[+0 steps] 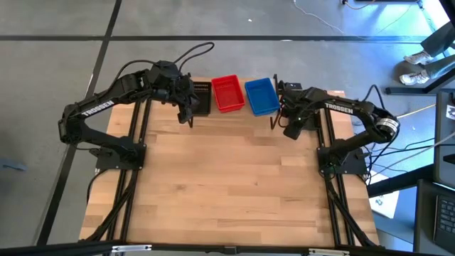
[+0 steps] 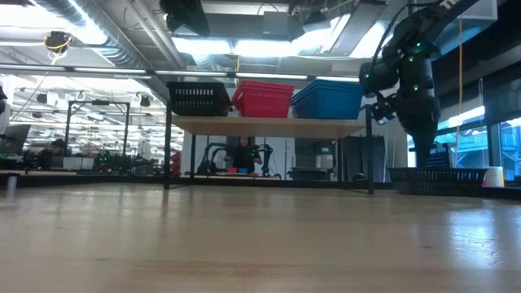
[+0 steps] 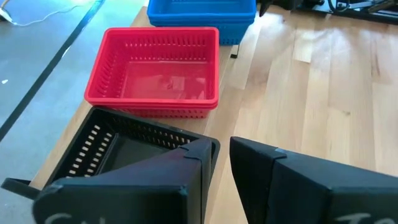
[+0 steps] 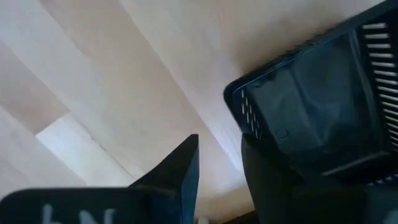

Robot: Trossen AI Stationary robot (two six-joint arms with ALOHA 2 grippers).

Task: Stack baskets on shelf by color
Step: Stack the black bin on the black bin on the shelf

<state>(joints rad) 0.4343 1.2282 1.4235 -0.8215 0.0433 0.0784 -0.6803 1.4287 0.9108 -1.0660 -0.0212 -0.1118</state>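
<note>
While shelf (image 2: 269,124) holds baskets (image 1: 227,93), left end effector (image 1: 188,112) beside black one

In the high view the left gripper (image 1: 190,107) covers part of the black basket (image 1: 202,97). The right wrist view cuts off another black basket (image 4: 323,118). A far-off person (image 2: 244,155) is too small to make out.

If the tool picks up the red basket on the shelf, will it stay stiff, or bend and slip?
The red basket looks like thin moulded plastic with slotted walls, so it is probably light, and a pinched wall may flex a little. Its surface looks smooth and glossy, so it may slide on the shelf if pushed. Being low and wide, it seems unlikely to tip.
</note>
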